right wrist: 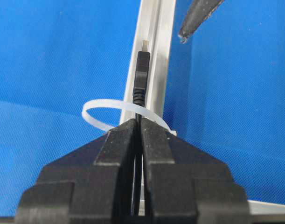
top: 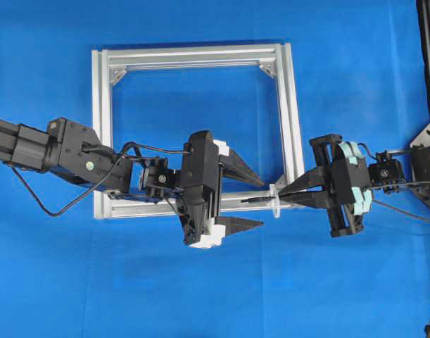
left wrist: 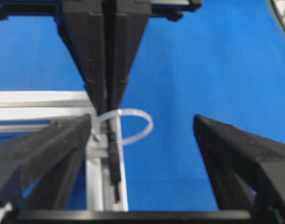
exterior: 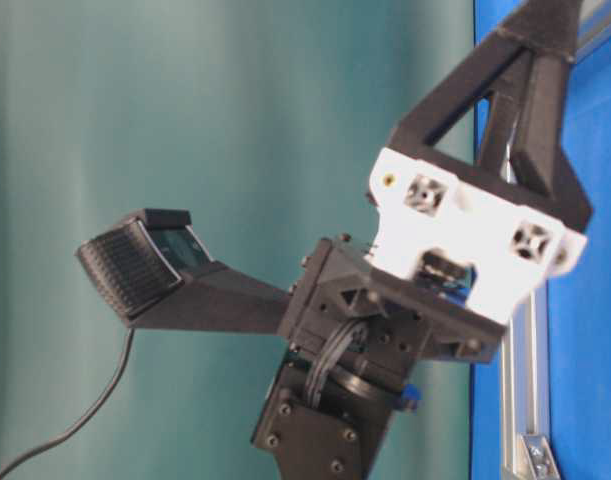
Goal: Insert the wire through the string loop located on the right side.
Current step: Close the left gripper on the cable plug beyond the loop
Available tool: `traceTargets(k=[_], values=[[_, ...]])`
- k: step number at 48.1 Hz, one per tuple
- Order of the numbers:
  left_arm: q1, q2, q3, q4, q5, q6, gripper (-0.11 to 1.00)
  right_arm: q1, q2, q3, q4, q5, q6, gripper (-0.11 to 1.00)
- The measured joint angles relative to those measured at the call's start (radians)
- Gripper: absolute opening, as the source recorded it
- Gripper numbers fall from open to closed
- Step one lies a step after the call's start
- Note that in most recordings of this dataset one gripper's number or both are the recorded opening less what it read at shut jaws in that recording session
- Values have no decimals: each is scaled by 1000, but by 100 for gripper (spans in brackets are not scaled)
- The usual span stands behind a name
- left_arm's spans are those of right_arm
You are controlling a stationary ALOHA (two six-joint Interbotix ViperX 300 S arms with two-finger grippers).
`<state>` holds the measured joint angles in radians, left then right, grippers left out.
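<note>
The wire (top: 253,200) ends in a dark plug (right wrist: 141,77) that pokes through the white string loop (right wrist: 93,112) and lies along the silver frame's bottom bar (top: 144,206). My right gripper (right wrist: 138,123) is shut on the wire just behind the loop, at the frame's lower right corner (top: 288,195). My left gripper (top: 260,204) stands open on either side of the plug, touching nothing. In the left wrist view the plug (left wrist: 113,163) hangs below the loop (left wrist: 137,126), between my spread left fingers (left wrist: 53,149), and the right gripper's shut fingers (left wrist: 107,70) come down from above.
The square aluminium frame (top: 102,127) lies on blue cloth, with triangular brackets in its corners. A dark structure (top: 429,56) stands at the right edge. The table-level view is filled by my left gripper's body (exterior: 465,240) and its ribbed wrist camera.
</note>
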<state>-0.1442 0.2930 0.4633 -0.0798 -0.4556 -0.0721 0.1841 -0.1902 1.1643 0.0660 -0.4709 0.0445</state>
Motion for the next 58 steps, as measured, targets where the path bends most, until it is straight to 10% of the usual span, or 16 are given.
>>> traceTargets(k=[58], values=[[-2, 109, -32, 0, 2, -2, 89, 0, 0, 0, 0, 0, 0, -3]])
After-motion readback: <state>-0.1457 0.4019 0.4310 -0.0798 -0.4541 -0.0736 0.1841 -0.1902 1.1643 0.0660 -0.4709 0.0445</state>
